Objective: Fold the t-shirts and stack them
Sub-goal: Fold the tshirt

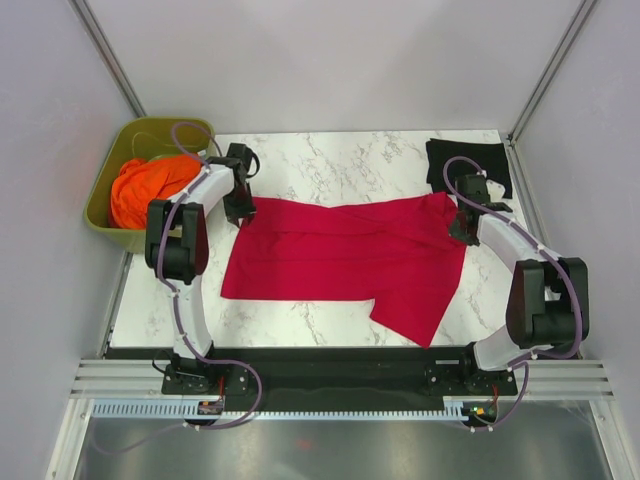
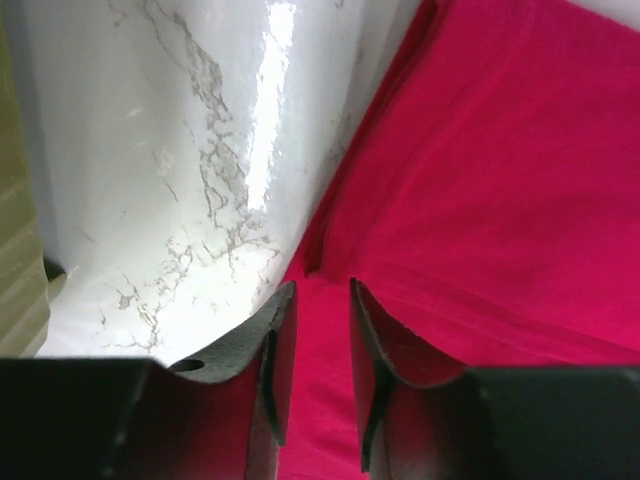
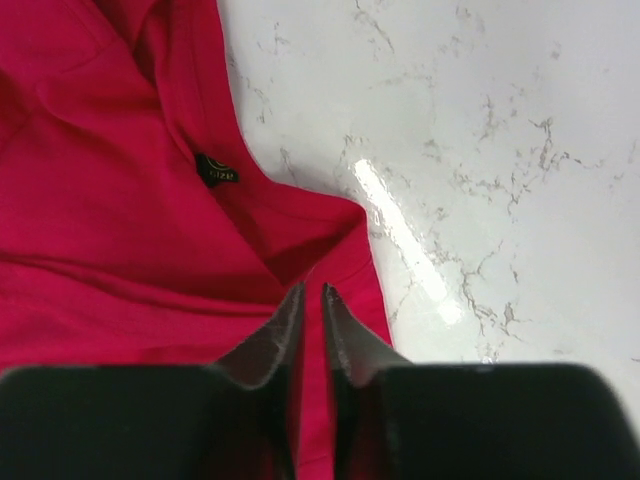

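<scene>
A crimson red t-shirt (image 1: 350,255) lies partly folded across the marble table (image 1: 340,160), one sleeve pointing to the front right. A black t-shirt (image 1: 468,165) lies folded at the back right corner. My left gripper (image 1: 240,212) hangs over the red shirt's back left corner. Its jaws (image 2: 322,285) are parted, with red cloth (image 2: 480,180) lying under the gap. My right gripper (image 1: 460,232) is over the shirt's back right edge near the collar. Its jaws (image 3: 313,288) stand a narrow slit apart above the red cloth (image 3: 100,200), close to the neck label (image 3: 217,170).
An olive-green tub (image 1: 105,215) holding orange cloth (image 1: 145,190) stands off the table's back left corner, close to my left arm. Bare marble (image 3: 480,150) shows to the right of the red shirt's edge. Grey walls close in the back and sides.
</scene>
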